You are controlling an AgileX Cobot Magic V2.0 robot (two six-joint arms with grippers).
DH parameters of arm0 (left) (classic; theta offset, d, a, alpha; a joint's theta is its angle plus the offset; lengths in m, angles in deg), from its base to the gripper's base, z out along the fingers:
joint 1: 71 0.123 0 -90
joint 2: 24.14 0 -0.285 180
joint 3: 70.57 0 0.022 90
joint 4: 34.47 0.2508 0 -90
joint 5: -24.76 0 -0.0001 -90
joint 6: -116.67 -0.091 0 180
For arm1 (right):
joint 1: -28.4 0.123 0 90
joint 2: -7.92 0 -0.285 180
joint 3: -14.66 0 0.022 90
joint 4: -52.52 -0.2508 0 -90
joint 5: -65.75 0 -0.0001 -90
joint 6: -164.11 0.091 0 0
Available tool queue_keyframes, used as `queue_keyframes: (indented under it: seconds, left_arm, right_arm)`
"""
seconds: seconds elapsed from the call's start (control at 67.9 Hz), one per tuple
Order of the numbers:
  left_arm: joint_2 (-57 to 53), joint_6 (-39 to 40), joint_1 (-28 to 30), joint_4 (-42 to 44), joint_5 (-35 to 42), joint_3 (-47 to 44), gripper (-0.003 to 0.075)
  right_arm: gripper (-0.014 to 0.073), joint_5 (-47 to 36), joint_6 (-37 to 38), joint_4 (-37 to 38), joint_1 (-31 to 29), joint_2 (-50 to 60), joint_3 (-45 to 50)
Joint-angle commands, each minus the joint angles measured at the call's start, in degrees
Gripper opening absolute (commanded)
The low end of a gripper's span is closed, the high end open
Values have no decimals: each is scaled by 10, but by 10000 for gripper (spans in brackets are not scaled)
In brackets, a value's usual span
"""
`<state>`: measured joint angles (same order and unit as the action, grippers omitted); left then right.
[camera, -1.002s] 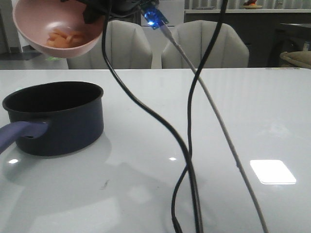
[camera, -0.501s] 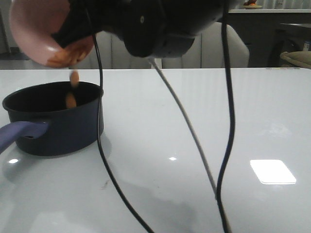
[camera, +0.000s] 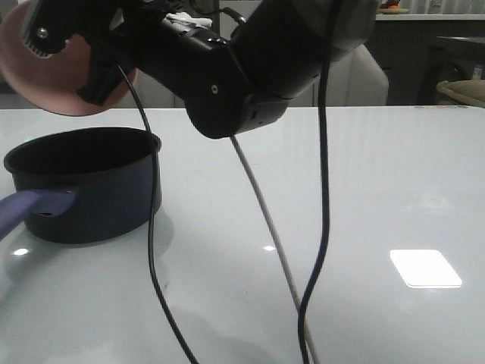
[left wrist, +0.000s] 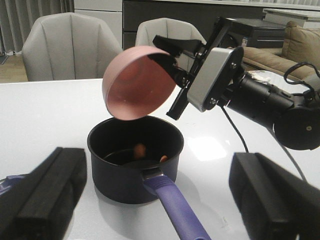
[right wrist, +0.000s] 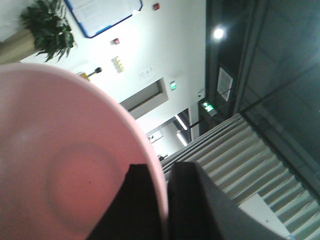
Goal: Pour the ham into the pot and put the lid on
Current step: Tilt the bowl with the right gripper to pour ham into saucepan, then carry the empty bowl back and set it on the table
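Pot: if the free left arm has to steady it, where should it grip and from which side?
Grip the pot by its long purple handle, coming down from above. The handle juts sideways toward the open left gripper, well clear of the tipped pink bowl.

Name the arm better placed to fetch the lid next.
Left. The right hand is clamped on the upturned pink bowl above the pot, where ham lies. The left hand is open, holding nothing, beside the pot. The lid itself is partly in view.
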<state>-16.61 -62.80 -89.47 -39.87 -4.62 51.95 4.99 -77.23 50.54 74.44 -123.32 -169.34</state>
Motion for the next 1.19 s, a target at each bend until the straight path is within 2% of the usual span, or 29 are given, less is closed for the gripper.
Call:
queue_keyframes:
  seconds: [0.0, 0.103, 0.192, 0.236, 0.25, 0.28, 0.309, 0.324, 0.339, 0.368, 0.413, 0.427, 0.545, 0.56, 0.634, 0.648, 0.663, 0.707, 0.722, 0.796, 0.987, 1.179]
  left_arm:
    - [-2, 0, -4, -7, 46, 13, 617]
    - [-2, 0, -4, -7, 46, 13, 617]
    - [-2, 0, -4, -7, 46, 13, 617]
    - [-2, 0, -4, -7, 46, 13, 617]
    - [-2, 0, -4, -7, 46, 13, 617]
    - [-2, 0, -4, -7, 46, 13, 617]
    - [-2, 0, -4, -7, 46, 13, 617]
    - [-2, 0, -4, -7, 46, 13, 617]
    - [-2, 0, -4, -7, 46, 13, 617]
    - [-2, 0, -4, -7, 46, 13, 617]
    - [-2, 0, -4, -7, 46, 13, 617]
    - [-2, 0, -4, -7, 46, 13, 617]
    - [-2, 0, -4, -7, 46, 13, 617]
    - [-2, 0, -4, -7, 46, 13, 617]
    - [-2, 0, -4, -7, 46, 13, 617]
    - [-2, 0, -4, -7, 46, 13, 617]
    - [-2, 0, -4, -7, 46, 13, 617]
    - [-2, 0, -4, -7, 46, 13, 617]
    - [-2, 0, -4, -7, 46, 13, 617]
    - [-2, 0, -4, -7, 46, 13, 617]
    - [-2, 0, -4, -7, 46, 13, 617]
    - [-2, 0, -4, -7, 46, 13, 617]
  right_arm:
    - [134, -73, -2, 5, 1, 39, -16]
    - [134, -76, 35, -9, 1, 39, -16]
    - [134, -84, 142, -42, 1, 40, -16]
    - [134, -85, 251, -65, 1, 44, -16]
    - [134, -85, 251, -68, 1, 45, -16]
    - [134, -82, 330, -82, 1, 48, -16]
    - [134, -75, 377, -95, 1, 52, -16]
    - [134, -59, 433, -103, 1, 57, -16]
    - [134, -59, 433, -105, 1, 57, -16]
    - [134, -33, 480, -113, 1, 64, -16]
    - [134, 35, 537, -126, -1, 81, -16]
    - [134, 35, 540, -126, -1, 81, -16]
    - [134, 190, 551, -130, -8, 122, -16]
    - [134, 229, 551, -130, -11, 134, -16]
    - [134, 308, 551, -130, -19, 157, -16]
    - [134, 349, 551, -130, -24, 169, -16]
    - [134, 349, 551, -130, -24, 172, -16]
    - [134, 425, 551, -130, -34, 193, -16]
    - [134, 425, 551, -130, -36, 193, -16]
    - [134, 526, 551, -130, -62, 225, -16]
    - [134, 694, 551, -130, -140, 288, -16]
    - [134, 829, 551, -130, -227, 312, -16]
